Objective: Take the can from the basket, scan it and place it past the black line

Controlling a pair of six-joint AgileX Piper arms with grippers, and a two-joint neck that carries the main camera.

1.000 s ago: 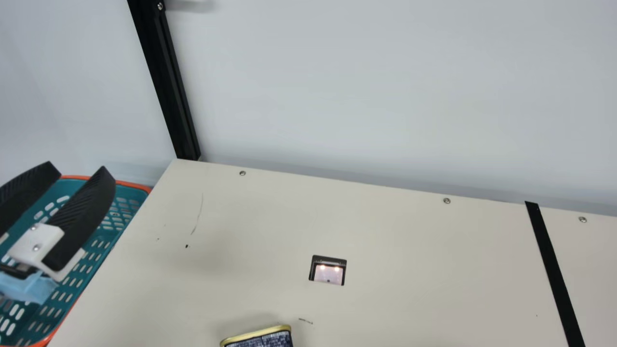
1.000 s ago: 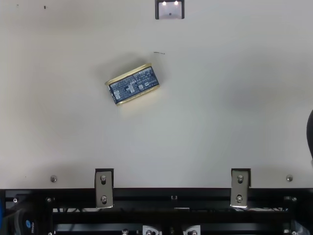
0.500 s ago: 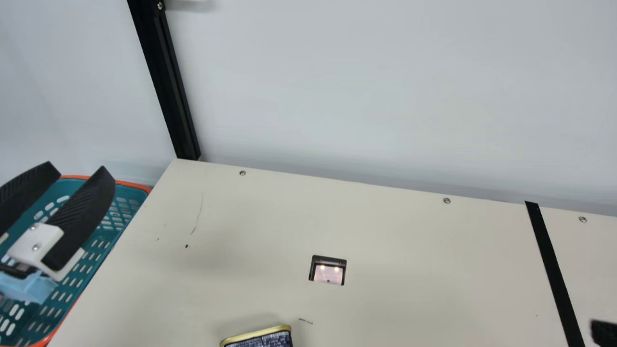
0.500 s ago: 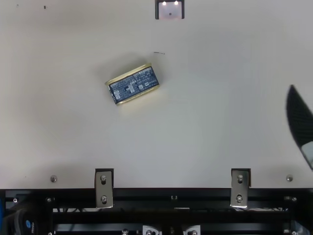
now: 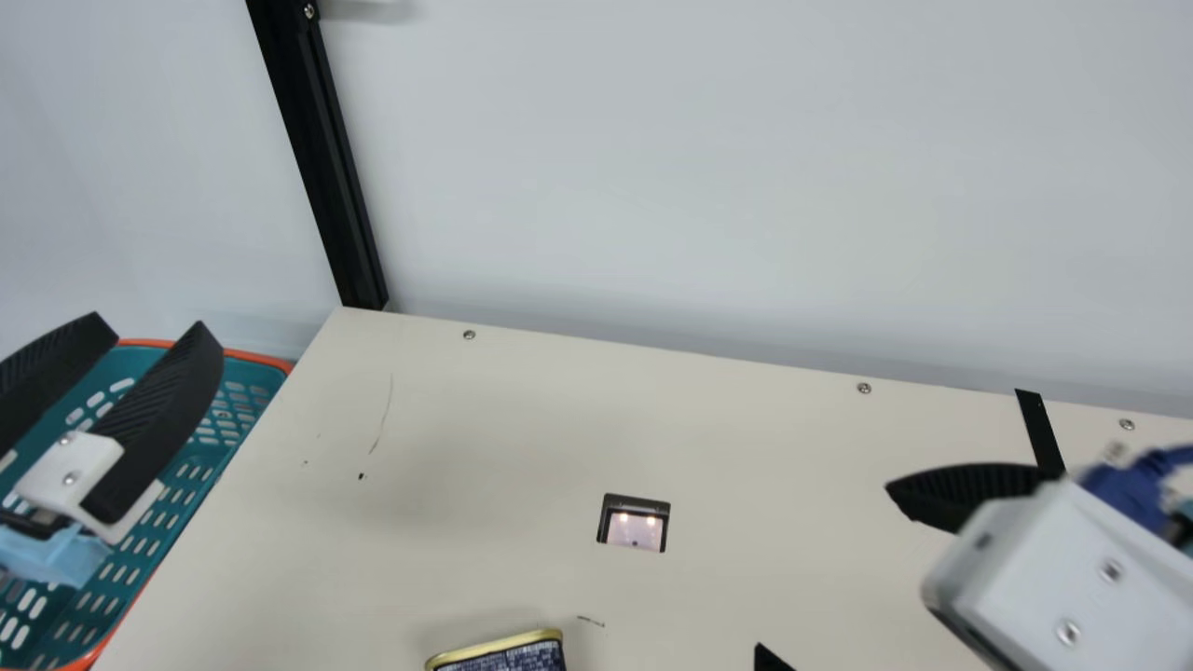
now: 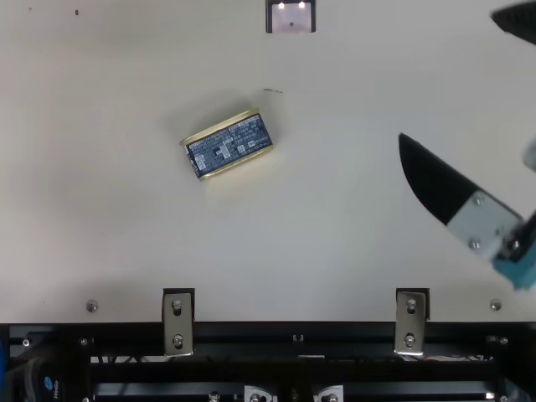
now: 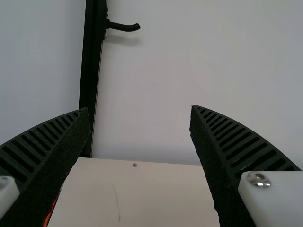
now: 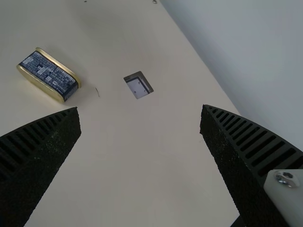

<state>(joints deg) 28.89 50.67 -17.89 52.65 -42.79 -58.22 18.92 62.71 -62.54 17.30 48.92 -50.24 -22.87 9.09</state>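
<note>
can (image 6: 228, 146) | fine pale print on blue side | too small to read

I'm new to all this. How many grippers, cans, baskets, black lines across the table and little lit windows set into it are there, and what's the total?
Grippers: 2, the left gripper and the right gripper
Can: 1
Basket: 1
Black line: 1
Lit window: 1
Total: 6
</note>
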